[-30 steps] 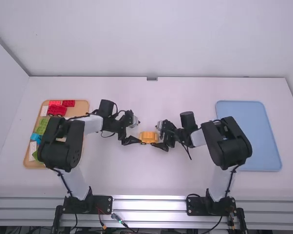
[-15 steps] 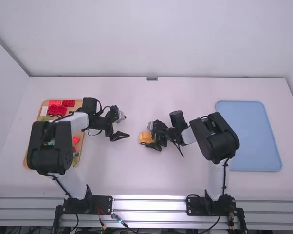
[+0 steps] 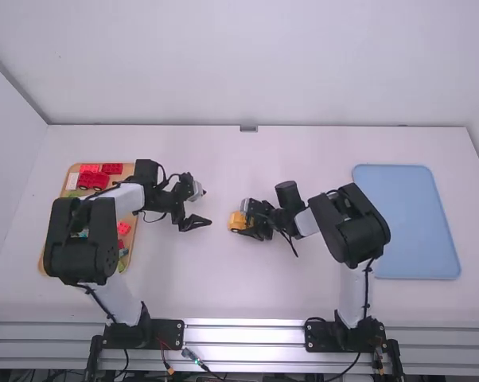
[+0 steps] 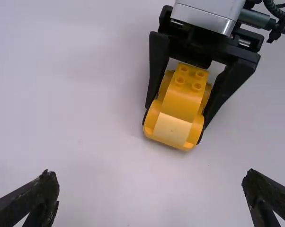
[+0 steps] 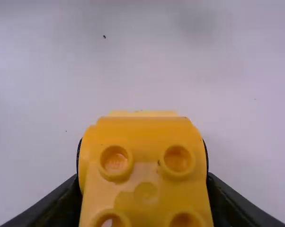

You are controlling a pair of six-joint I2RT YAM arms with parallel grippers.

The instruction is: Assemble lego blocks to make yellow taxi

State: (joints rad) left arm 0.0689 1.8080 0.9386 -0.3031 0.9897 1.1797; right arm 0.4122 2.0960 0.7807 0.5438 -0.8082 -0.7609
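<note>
Near the middle of the table is the yellow car, with my right gripper closing around its sides from the right. The left wrist view has the same yellow car wheels down, studs on its roof, between the right gripper's two fingers. In the right wrist view my right gripper has one finger on each side of the yellow car. My left gripper stands open to the left of the car, apart from it; the left wrist view has this left gripper with nothing between its wide-spread fingers.
A wooden tray with red blocks and several other coloured blocks lies at the left, partly under the left arm. A blue tray lies at the right, beside the right arm.
My left gripper has moved left, away from the car. My right gripper has come over the car and is now closing around it.
</note>
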